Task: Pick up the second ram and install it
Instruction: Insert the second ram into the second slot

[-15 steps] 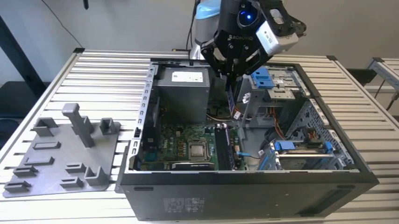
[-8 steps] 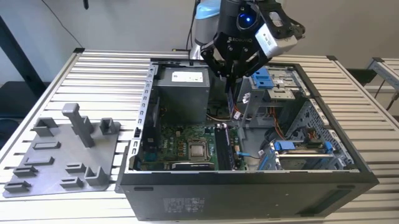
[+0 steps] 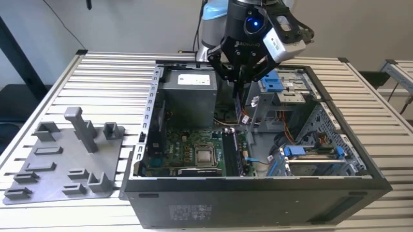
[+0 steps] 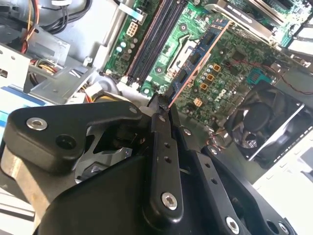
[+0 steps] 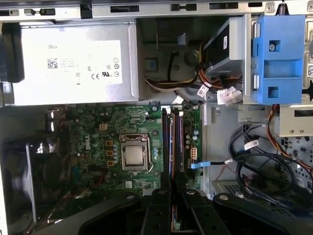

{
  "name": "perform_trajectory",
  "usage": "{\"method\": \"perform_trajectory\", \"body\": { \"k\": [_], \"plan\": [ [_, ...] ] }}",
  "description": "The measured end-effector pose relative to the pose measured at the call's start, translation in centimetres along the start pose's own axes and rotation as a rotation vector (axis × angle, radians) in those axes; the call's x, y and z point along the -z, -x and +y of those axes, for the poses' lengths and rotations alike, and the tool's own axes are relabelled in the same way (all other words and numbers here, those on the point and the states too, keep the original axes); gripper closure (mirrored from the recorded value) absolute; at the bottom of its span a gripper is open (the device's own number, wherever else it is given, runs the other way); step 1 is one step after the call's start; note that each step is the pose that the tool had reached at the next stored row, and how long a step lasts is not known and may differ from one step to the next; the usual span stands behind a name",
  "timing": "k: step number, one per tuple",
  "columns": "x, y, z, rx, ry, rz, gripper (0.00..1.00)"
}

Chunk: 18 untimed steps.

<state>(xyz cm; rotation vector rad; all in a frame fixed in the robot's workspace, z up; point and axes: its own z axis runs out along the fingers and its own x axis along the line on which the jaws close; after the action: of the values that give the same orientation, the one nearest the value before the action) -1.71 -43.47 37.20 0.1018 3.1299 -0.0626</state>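
My gripper (image 3: 239,82) hangs over the open computer case (image 3: 258,193) and is shut on the second ram (image 3: 241,106). The ram is a thin dark stick pointing down toward the motherboard (image 3: 187,145). In the second wrist view the ram (image 4: 200,58) runs edge-on out of the closed fingers (image 4: 161,147), its far end above the green board beside the long black sockets (image 4: 156,34). In the first wrist view the gripper (image 5: 172,191) sits directly above the same sockets (image 5: 173,142), next to the processor (image 5: 133,156). The stick's lower end is still clear of the sockets.
A grey power supply (image 3: 187,94) sits close at the exterior view's left of the arm, and a blue drive bracket (image 3: 274,82) at its right. Loose cables (image 5: 264,161) lie beside the board. A grey fixture plate (image 3: 38,188) with a tall post (image 3: 82,128) stands outside the case.
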Motion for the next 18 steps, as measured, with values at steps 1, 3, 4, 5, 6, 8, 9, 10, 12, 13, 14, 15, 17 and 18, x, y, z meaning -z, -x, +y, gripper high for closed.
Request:
{"method": "perform_trajectory", "body": {
  "k": [1,3,4,5,6,8,9,10,12,13,14,15,17,18],
  "plan": [
    [-0.07,0.0,0.01,0.0,-0.0007,0.0,0.86],
    [-0.19,0.0,0.03,0.0,-0.0018,-0.0001,0.86],
    [-0.25,-0.01,0.05,-0.001,-0.0026,-0.0001,0.86],
    [-0.32,-0.01,0.06,-0.001,-0.0033,-0.0002,0.86],
    [-0.38,-0.01,0.07,-0.001,-0.004,-0.0002,0.86],
    [-0.5,-0.01,0.1,-0.001,-0.0052,-0.0003,0.86],
    [-0.57,-0.01,0.11,-0.002,-0.0058,-0.0003,0.86],
    [-0.62,-0.01,0.12,-0.002,-0.0065,-0.0003,0.86],
    [-0.74,-0.02,0.14,-0.002,-0.0079,-0.0004,0.86],
    [-0.8,-0.02,0.15,-0.002,-0.0083,-0.0005,0.86],
    [-0.86,-0.02,0.15,-0.002,-0.0087,-0.0005,0.86],
    [-0.92,-0.02,0.16,-0.002,-0.0093,-0.0005,0.86],
    [-1.04,-0.02,0.18,-0.003,-0.0103,-0.0006,0.86],
    [-1.09,-0.02,0.19,-0.003,-0.0107,-0.0006,0.86]
  ]
}}
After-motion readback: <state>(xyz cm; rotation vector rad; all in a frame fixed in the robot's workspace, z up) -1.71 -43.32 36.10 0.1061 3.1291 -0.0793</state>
